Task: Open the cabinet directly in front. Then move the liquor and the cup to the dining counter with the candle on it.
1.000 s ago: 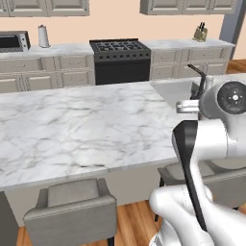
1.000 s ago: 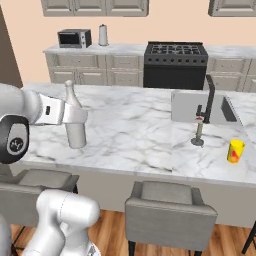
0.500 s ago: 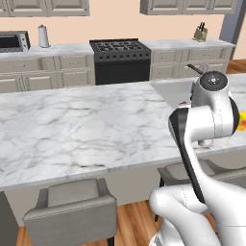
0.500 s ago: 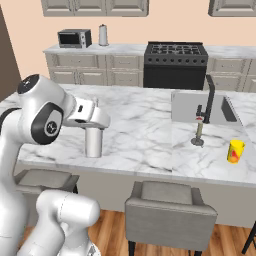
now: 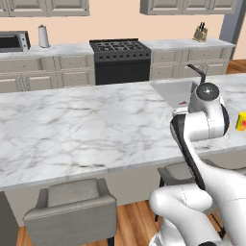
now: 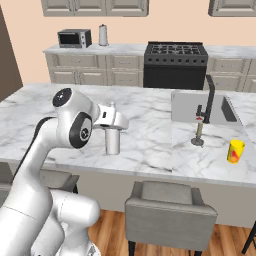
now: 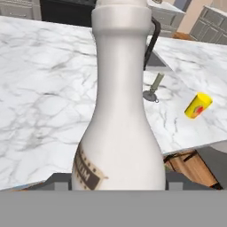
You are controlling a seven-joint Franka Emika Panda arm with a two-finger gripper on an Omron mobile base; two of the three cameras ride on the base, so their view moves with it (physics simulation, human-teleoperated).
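I have the liquor clamped in the gripper, jaws closed around its upper body, with the neck poking up past the hand. Its base looks to be on or just above the dining counter; I cannot tell from here whether it is actually touching. In the hand view the liquor stands right against the camera, upright, label low on its side.

Beyond the bottle, away from the hand and off to the sink side, stands the candle next to the dark faucet, and further that way the cup sits already on the marble, well apart from the bottle.

My judgement: this is the set-down of the last item. I would ease straight down until the base is plainly seated, keep the wrist level so the tall bottle does not tip, then release and back off without brushing the neck.
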